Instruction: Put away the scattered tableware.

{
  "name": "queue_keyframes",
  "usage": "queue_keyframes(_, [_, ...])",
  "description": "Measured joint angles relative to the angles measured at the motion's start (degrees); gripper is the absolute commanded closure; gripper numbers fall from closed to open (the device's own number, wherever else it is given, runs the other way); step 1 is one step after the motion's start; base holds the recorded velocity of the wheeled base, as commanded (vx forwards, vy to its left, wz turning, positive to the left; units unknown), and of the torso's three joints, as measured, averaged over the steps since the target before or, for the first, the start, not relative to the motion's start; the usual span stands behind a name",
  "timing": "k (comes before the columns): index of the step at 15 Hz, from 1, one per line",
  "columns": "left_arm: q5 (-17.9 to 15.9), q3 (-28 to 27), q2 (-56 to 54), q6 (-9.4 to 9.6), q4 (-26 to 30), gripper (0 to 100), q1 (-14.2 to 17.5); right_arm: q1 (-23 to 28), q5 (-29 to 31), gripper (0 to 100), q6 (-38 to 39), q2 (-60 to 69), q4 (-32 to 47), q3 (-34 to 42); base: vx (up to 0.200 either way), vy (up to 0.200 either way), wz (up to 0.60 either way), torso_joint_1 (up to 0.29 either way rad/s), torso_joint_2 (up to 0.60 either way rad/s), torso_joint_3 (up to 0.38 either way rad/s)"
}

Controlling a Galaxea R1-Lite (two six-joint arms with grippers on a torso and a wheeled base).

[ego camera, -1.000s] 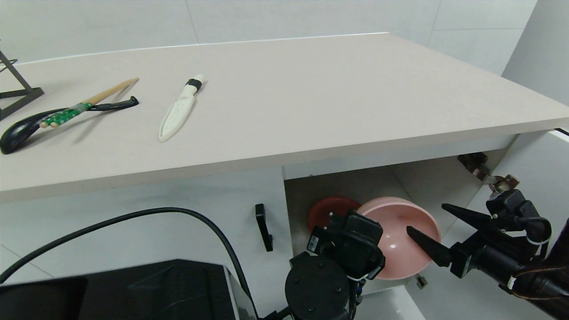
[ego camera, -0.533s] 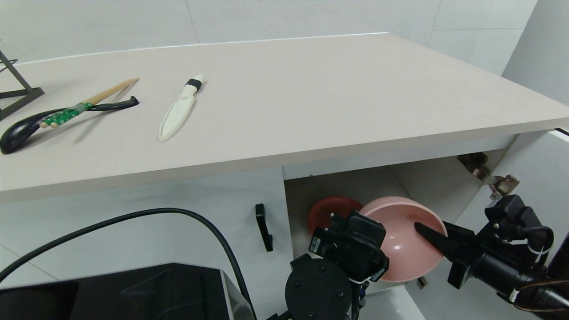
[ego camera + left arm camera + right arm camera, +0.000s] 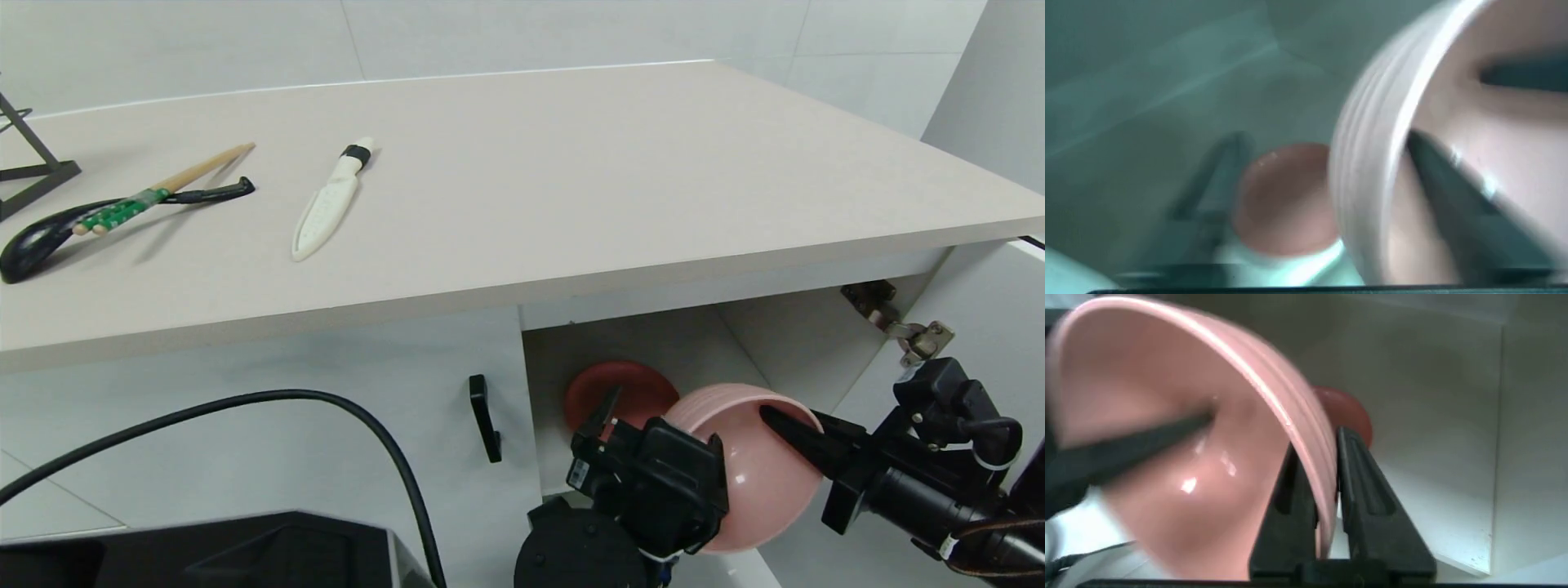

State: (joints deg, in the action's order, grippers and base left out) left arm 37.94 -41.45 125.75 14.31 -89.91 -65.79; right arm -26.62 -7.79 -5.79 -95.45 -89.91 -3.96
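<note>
While the pink bowl [image 3: 763, 490] hung tilted at the mouth of the open cupboard [image 3: 678, 343], both grippers met its rim.
The right gripper [image 3: 1319, 457] pinched the rim tight; the left gripper [image 3: 1323, 147] had its jaws apart, straddling it. Rigid and glossy, it looked slippery and breakable, best held at the rim.

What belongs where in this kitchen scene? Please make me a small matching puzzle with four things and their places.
Things:
1. pink bowl
2. red dish
3. white knife
4. chopsticks

Places:
A. lying across the black spoon
B. inside the open cabinet
C. lying by itself on the countertop
D. pinched at its rim by the right gripper

Pairs: 1-D, 2-B, 3-C, 4-A
</note>
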Motion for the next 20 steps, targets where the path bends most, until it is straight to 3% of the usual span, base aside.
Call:
queue_keyframes(1, [-1.2, 1.7, -1.4, -1.04, 0.0, 0, -1.0, 0.0, 0.0, 100, 0.0, 0.0, 0.0, 0.0, 0.000, 0.000, 0.00, 0.000, 0.00, 0.000])
queue_keyframes(4, [-9.3, 8.9, -7.4, -4.24, 0.0, 0, -2.3, 0.1, 0.1, 100, 0.0, -0.2, 0.0, 0.1, 0.000, 0.000, 0.00, 0.000, 0.00, 0.000])
queue_keyframes(6, [-16.2, 14.7, -11.6, -5.06, 0.0, 0, -2.7, 0.1, 0.2, 100, 0.0, -0.4, 0.0, 0.1, 0.000, 0.000, 0.00, 0.000, 0.00, 0.000])
queue_keyframes(7, [-20.8, 17.2, -13.5, -6.41, 0.0, 0, -2.5, 0.0, 0.2, 100, 0.0, -0.4, 0.0, 0.3, 0.000, 0.000, 0.00, 0.000, 0.00, 0.000])
queue_keyframes(11, [-48.7, 29.6, -23.5, -11.74, 0.0, 0, 3.2, 0.1, 0.2, 100, 0.0, -0.8, 0.0, 0.6, 0.000, 0.000, 0.00, 0.000, 0.00, 0.000])
queue_keyframes(13, [-62.6, 36.4, -29.7, -12.87, 0.0, 0, 7.1, 0.1, 0.2, 100, 0.0, -1.1, -0.1, 0.7, 0.000, 0.000, 0.00, 0.000, 0.00, 0.000])
queue_keyframes(14, [-67.4, 38.4, -32.7, -13.03, 0.0, 0, 9.2, 0.1, 0.2, 100, 0.0, -1.3, 0.0, 0.9, 0.000, 0.000, 0.00, 0.000, 0.00, 0.000])
queue_keyframes(16, [-71.3, 40.5, -38.2, -12.95, -0.1, 0, 13.4, 0.1, 0.2, 100, 0.0, -1.6, 0.0, 1.0, 0.000, 0.000, 0.00, 0.000, 0.00, 0.000])
queue_keyframes(18, [-72.0, 41.2, -43.8, -12.65, 0.3, 0, 15.9, 0.1, 0.2, 100, 0.0, -1.8, 0.0, 1.2, 0.000, 0.000, 0.00, 0.000, 0.00, 0.000])
queue_keyframes(20, [-72.0, 41.4, -49.7, -10.48, 5.4, 0, 19.6, 0.1, 0.2, 100, 0.0, -2.1, 0.0, 1.3, 0.000, 0.000, 0.00, 0.000, 0.00, 0.000])
